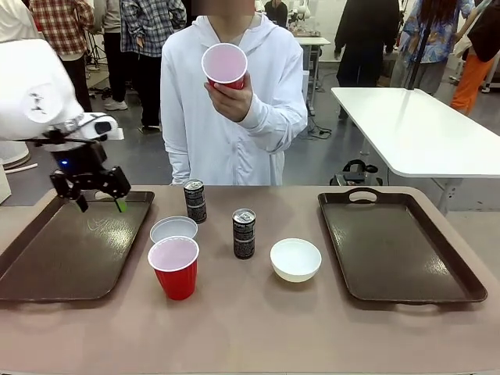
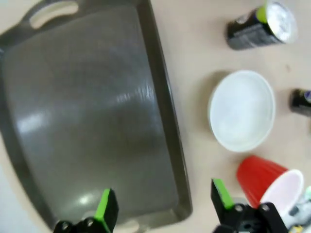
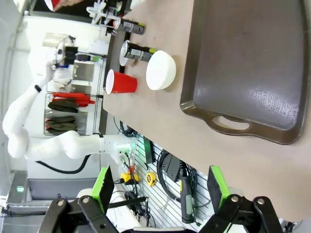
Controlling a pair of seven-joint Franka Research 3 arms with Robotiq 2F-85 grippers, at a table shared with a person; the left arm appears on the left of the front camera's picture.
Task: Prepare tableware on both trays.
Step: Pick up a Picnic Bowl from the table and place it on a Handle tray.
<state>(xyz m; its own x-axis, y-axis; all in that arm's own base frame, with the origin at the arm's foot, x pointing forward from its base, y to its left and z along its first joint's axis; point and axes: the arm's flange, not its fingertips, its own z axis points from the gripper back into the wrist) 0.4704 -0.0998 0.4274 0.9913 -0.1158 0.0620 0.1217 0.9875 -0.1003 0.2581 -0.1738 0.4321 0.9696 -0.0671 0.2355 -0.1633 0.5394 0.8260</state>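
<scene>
My left gripper [image 1: 98, 205] hangs open over the right side of the left tray [image 1: 70, 250], nothing between its fingers. In its wrist view the gripper [image 2: 163, 204] stands over the tray's rim [image 2: 167, 121], with a white bowl [image 2: 241, 110], a red cup [image 2: 265, 182] and a black can [image 2: 260, 26] beside it. On the table stand a red cup [image 1: 176, 269], a bowl [image 1: 173, 229] behind it, two cans [image 1: 195, 201] [image 1: 244, 233] and a second bowl [image 1: 295, 259]. The person holds another red cup [image 1: 225, 66] up at chest height. My right gripper [image 3: 159, 182] is open, off the table beyond the right tray [image 3: 252, 63].
The right tray [image 1: 394, 246] is bare. A white table [image 1: 422, 133] stands behind at the right, and people stand in the background.
</scene>
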